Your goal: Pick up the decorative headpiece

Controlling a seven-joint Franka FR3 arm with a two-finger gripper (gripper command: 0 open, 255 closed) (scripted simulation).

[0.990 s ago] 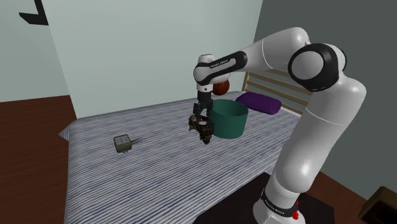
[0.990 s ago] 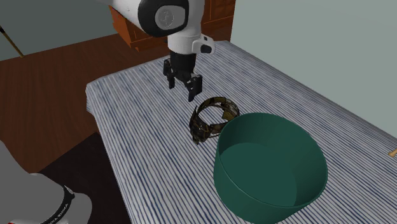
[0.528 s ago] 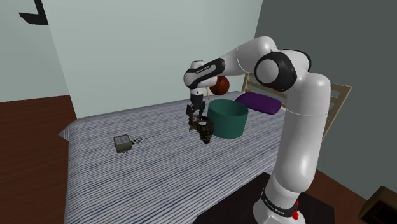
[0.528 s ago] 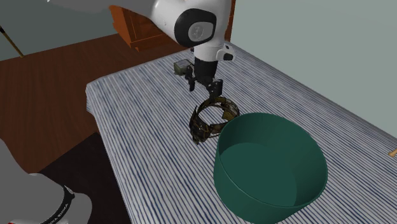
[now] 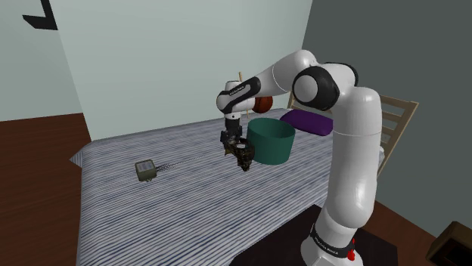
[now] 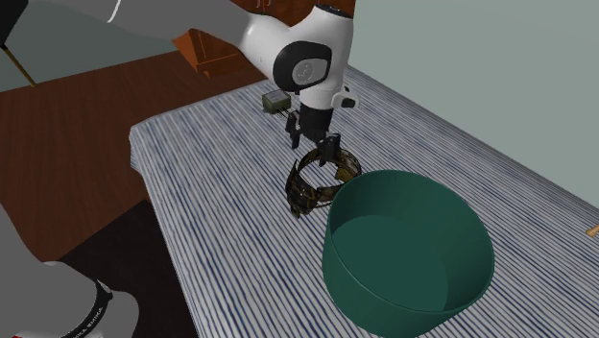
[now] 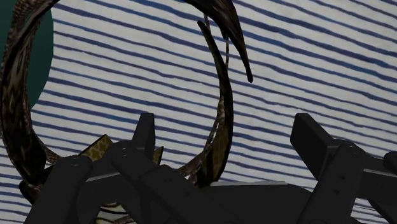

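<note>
A white robot arm reaches down over a bed [image 6: 206,206] with a blue-and-white striped cover. Its black gripper [image 6: 313,146], fingers apart, hangs at the far rim of a mottled brown-and-gold headpiece [image 6: 303,195], just beside a deep green bowl [image 6: 413,245]. A small box [image 6: 277,100] lies beyond.

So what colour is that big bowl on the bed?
The bowl is dark teal green, clearest in the second exterior view.

— What crowds the hand [image 6: 314,148]?
— The teal tub [image 6: 403,293], just beside the headpiece [image 6: 305,195].
— Free room?
— Bare striped bed [image 5: 189,204] on the other sides; the small box [image 5: 146,169] sits well apart.
</note>
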